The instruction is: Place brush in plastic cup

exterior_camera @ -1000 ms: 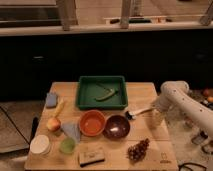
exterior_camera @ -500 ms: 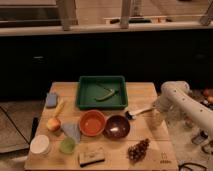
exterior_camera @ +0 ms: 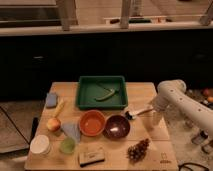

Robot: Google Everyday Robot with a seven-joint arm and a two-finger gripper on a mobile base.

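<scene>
The brush [exterior_camera: 139,112] has a long white handle and a small dark head that points left, just right of the dark purple bowl [exterior_camera: 116,126]. It lies on the wooden table [exterior_camera: 142,92]. My gripper [exterior_camera: 153,108], on the white arm coming in from the right, is at the handle's right end. A small pale green plastic cup [exterior_camera: 67,145] stands near the table's front left, far from the gripper.
A green tray [exterior_camera: 80,93] holding a green curved item [exterior_camera: 106,94] sits at the back middle. An orange bowl [exterior_camera: 92,122], pinecone [exterior_camera: 138,149], tan-and-dark block [exterior_camera: 92,156], white round container [exterior_camera: 40,145], apple [exterior_camera: 53,124], blue sponge [exterior_camera: 51,100] and pale cloth [exterior_camera: 71,131] fill the table.
</scene>
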